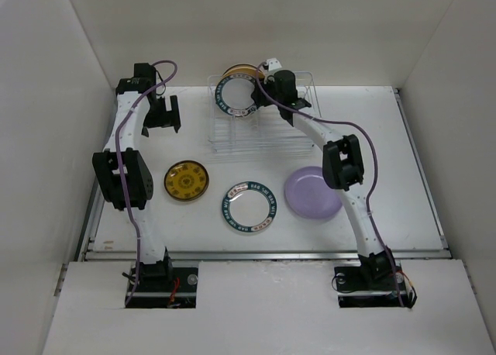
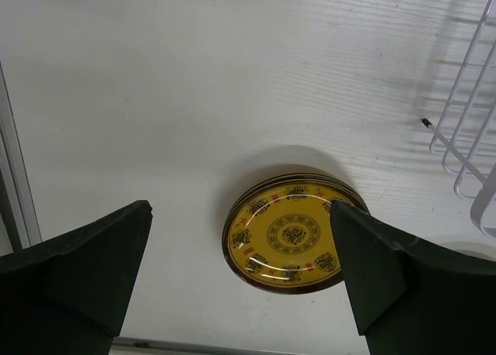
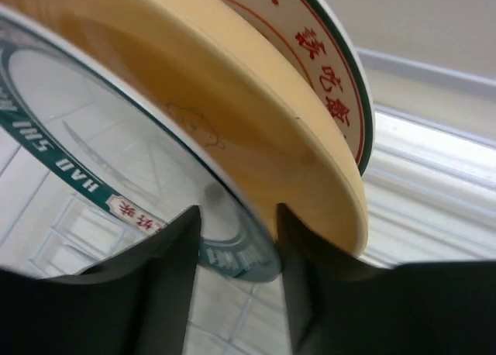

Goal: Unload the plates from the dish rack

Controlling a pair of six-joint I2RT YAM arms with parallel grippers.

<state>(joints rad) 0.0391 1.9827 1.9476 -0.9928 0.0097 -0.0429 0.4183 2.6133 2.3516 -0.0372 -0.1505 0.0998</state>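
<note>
Left arm point(image 1: 124, 173): rises from its base along the table's point(image 1: 387, 138) left side with the elbow bent. The wrist is at the far left, turned in toward the dish rack point(image 1: 260, 130).
Left gripper point(image 2: 240, 211): spread wide and holding nothing, hanging above the table. The gold plate point(image 2: 291, 239) lies flat below it, toward its right finger.
Right arm point(image 1: 345, 165): reaches forward and leftward from its base, with the wrist at the far end of the rack.
Right gripper point(image 3: 238, 215): fingers at a narrow gap astride the rim of the teal-rimmed plate point(image 3: 93, 138). Whether the pads press on it cannot be told.
Plates in the rack: three stand on edge at the far left end. The teal-rimmed plate is in front, the tan plate point(image 3: 256, 138) just behind it, and the red-lettered plate point(image 3: 333, 76) is hindmost.
Plates on the table: the gold plate, a second teal-rimmed plate point(image 1: 249, 208) and the lavender plate point(image 1: 313, 192) lie flat in a row nearer than the rack, apart from one another.
Writing, teal band: white capital letters, upside down in the right wrist view and too partial to read surely. There is also a small white label with red characters.
Writing, hindmost plate: red Chinese characters inside a green edge line.
Marks, tan plate: a faint outlined drawing.
Marks, gold plate: dark motifs ringed round a central emblem, not legible.
</note>
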